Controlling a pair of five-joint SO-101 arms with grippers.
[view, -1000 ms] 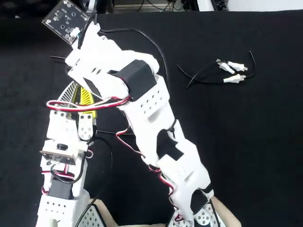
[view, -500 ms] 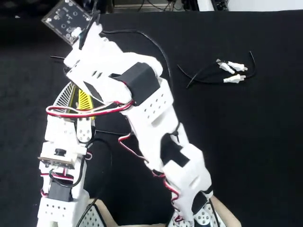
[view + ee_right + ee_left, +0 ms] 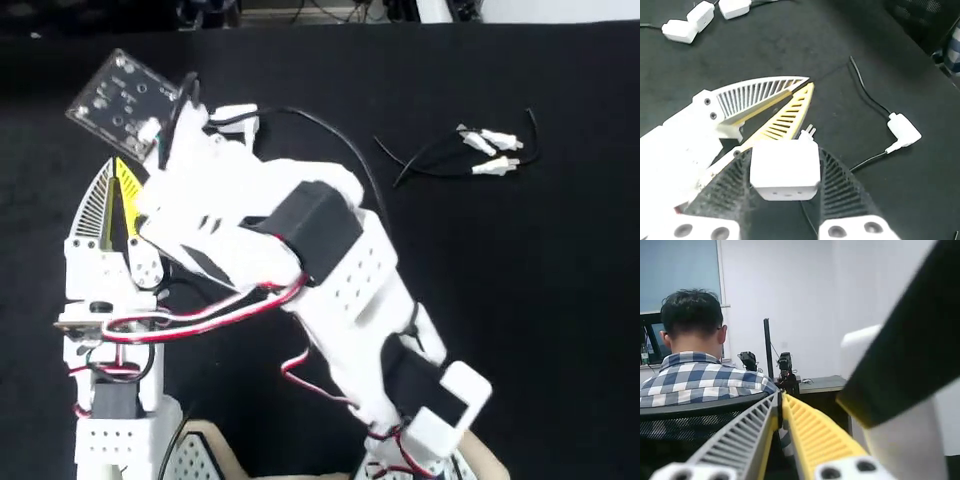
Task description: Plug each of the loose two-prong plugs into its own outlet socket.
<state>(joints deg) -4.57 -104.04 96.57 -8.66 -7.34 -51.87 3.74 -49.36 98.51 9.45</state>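
Observation:
In the right wrist view my right gripper (image 3: 785, 152), with black ribbed fingers, is shut on a white two-prong plug (image 3: 785, 170) whose prongs point away over the black table. My left gripper (image 3: 807, 81), one white ribbed finger and one yellow, lies just beyond it, shut and holding nothing. A second white angled plug (image 3: 904, 131) on a black cable rests on the cloth nearby. From above, the right arm (image 3: 300, 250) crosses over the left gripper (image 3: 116, 163) and hides its own gripper. Three loose white plugs (image 3: 493, 152) with black cables lie at the right.
Several white blocks (image 3: 682, 27) sit on the cloth beyond the grippers in the right wrist view. The left wrist view looks up into the room past its shut gripper (image 3: 780, 396). The right half of the black table (image 3: 560, 320) is bare but for the loose plugs and the right arm.
The right arm has drawn back and slightly toward the left, its wrist camera board moving back over the table. The left gripper has shifted left.

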